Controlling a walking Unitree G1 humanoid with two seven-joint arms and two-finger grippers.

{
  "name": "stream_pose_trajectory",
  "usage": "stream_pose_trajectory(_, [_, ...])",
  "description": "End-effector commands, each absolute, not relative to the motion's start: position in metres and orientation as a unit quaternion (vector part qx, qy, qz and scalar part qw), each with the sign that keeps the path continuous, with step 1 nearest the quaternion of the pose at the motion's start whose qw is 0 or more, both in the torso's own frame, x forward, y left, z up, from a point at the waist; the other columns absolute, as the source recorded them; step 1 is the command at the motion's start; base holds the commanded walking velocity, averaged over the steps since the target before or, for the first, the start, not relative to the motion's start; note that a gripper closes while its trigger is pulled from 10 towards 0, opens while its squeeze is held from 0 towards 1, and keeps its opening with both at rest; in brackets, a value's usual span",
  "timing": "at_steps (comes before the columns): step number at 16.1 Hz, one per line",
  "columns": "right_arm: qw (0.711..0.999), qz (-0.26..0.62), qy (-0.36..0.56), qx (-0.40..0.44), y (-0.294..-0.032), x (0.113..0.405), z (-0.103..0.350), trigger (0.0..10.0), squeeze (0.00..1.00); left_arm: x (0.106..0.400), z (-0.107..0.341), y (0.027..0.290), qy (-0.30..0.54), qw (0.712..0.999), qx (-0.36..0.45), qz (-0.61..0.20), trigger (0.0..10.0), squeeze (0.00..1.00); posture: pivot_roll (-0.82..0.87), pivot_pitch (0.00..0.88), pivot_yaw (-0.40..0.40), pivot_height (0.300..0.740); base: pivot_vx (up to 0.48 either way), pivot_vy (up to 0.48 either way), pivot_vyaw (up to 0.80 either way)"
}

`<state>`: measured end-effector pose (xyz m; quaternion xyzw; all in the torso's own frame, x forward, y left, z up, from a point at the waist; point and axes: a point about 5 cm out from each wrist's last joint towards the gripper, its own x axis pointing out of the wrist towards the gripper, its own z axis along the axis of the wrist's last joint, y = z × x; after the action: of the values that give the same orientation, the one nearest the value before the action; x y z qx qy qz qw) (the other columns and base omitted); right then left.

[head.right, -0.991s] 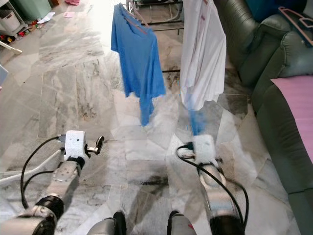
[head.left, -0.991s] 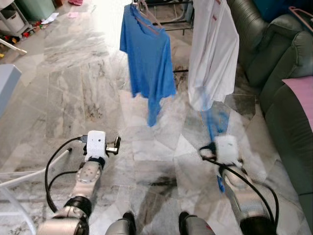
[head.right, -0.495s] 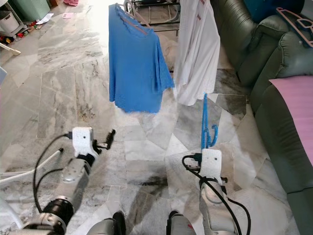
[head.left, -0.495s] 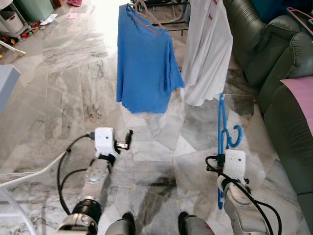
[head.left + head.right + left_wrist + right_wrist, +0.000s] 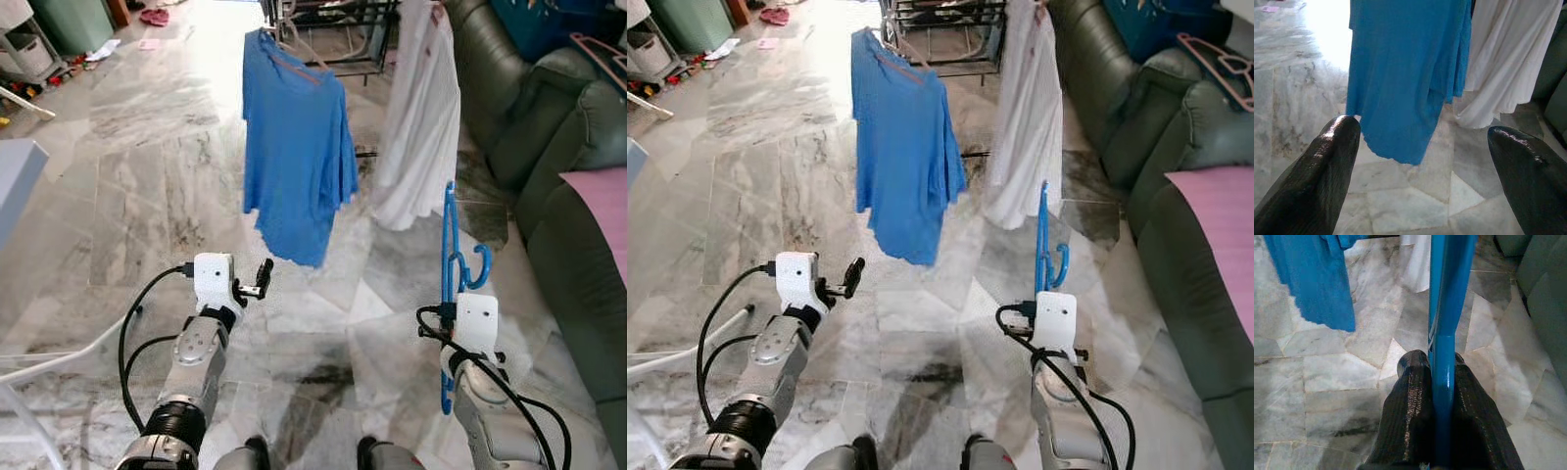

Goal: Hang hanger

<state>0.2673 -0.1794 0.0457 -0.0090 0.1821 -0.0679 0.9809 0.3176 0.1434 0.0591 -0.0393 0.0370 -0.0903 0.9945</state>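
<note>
Blue plastic hanger [image 5: 451, 257]: upright, clamped between the closed fingers of the right gripper [image 5: 1442, 377]. Ahead of it hang a blue T-shirt [image 5: 297, 157] and a white garment [image 5: 419, 127], possibly a shirt. Left gripper [image 5: 1420, 142]: spread wide, empty, facing the T-shirt above the marble floor [image 5: 147, 186].

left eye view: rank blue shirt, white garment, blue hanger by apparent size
1. blue shirt
2. white garment, close to the shirt and cut off at the top edge, so this order is unsure
3. blue hanger, clearly smallest, clamped in the right tool
</note>
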Motion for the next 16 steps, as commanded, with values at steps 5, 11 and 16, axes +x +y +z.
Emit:
stream_pose_trajectory(5, [0.982, -0.055, 0.178, -0.012, -0.179, 0.266, 0.05, 10.0, 0.0, 0.313, 0.053, 0.142, 0.053, 0.993, -0.042, -0.095, 10.0, 0.0, -0.23, 0.157, 0.027, 0.74, 0.294, 0.0, 0.0])
stream_pose_trajectory(11, [0.981, -0.051, 0.184, -0.013, -0.182, 0.264, 0.049, 10.0, 0.0, 0.314, 0.054, 0.137, 0.056, 0.992, -0.043, -0.104, 10.0, 0.0, -0.24, 0.161, 0.028, 0.74, 0.297, 0.0, 0.0])
stream_pose_trajectory(16, [0.981, -0.053, 0.184, -0.011, -0.183, 0.264, 0.05, 10.0, 0.0, 0.313, 0.053, 0.132, 0.061, 0.99, -0.047, -0.117, 10.0, 0.0, -0.25, 0.161, 0.028, 0.74, 0.448, 0.0, 0.0])
